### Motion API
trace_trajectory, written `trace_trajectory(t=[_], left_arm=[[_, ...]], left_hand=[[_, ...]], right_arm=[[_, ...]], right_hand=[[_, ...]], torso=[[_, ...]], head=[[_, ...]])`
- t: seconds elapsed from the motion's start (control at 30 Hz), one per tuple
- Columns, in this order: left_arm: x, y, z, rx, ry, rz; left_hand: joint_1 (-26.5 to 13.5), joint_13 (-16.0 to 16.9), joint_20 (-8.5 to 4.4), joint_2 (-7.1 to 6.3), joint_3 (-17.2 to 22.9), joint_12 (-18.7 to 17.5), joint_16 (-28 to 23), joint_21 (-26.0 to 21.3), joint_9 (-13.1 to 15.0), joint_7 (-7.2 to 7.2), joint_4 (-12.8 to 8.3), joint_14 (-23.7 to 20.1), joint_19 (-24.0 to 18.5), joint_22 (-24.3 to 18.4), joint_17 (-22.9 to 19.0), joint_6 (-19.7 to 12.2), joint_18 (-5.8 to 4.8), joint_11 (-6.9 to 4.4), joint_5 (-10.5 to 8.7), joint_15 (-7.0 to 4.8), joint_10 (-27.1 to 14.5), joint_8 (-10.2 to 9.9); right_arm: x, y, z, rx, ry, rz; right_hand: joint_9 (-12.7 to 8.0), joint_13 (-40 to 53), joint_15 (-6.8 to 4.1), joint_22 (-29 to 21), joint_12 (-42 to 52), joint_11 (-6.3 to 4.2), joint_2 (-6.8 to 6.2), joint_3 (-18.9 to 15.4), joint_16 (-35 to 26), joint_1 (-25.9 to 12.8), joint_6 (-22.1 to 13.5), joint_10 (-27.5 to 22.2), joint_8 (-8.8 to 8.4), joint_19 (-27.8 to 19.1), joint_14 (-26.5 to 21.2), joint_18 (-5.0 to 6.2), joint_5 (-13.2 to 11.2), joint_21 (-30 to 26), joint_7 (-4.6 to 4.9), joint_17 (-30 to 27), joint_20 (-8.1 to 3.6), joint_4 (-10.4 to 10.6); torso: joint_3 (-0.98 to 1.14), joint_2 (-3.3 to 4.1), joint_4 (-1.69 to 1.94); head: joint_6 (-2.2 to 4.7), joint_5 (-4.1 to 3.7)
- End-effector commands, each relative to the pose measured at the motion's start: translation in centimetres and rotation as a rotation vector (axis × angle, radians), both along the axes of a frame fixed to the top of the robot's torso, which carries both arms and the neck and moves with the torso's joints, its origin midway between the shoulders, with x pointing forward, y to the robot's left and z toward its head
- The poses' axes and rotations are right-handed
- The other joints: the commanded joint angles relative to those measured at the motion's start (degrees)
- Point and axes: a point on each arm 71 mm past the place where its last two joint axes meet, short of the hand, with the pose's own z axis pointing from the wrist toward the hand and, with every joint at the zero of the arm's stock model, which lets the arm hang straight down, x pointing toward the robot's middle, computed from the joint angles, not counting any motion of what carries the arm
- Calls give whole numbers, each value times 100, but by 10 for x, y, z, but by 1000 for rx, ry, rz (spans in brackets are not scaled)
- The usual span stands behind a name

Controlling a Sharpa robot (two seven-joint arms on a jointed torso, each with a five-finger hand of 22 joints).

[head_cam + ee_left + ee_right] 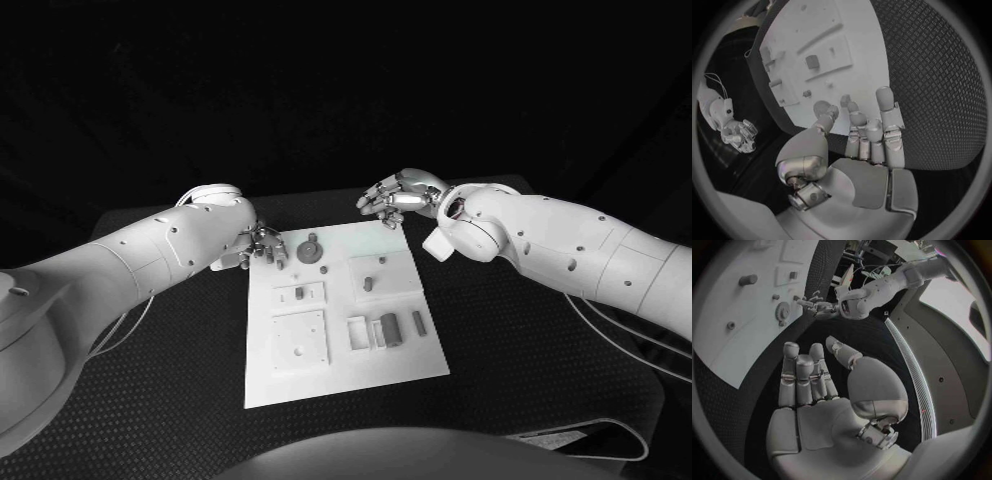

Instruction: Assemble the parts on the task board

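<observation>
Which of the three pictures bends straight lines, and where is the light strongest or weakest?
Head view: the task board keeps straight edges and is the brightest thing; the room behind the left hand and right hand is black. Left wrist view: the board's edge curves strongly. Right wrist view: the board curves too; bright patches lie in the room behind.
</observation>
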Motion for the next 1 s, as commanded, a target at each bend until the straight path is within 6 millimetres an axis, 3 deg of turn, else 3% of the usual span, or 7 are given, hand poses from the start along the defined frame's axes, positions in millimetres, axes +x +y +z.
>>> trace_trajectory(t=[0.03,1.0], left_arm=[[0,-4,0,-16,11,-10],[-2,-5,-8,-25,38,4]], left_hand=[[34,9,-17,-7,-10,3,-1,36,4,18,-19,140,3,149,11,17,-61,12,-15,-92,40,-32],[-174,17,-7,-121,-36,-85,-115,69,-44,104,144,29,-191,138,75,-132,-84,95,-21,-11,-71,-268]], right_arm=[[-1,2,0,3,3,17],[-1,3,0,3,3,18]], right_hand=[[-6,-8,-42,81,30,9,-3,-5,-23,-47,7,-20,-23,31,-12,68,21,-19,41,-8,-17,16],[-6,-10,-42,81,32,9,-1,-5,-23,-50,8,-20,-22,30,-13,68,21,-19,41,-9,-16,18]], torso=[[3,0,0],[-1,1,-4]], head=[[-2,4],[-43,-25]])
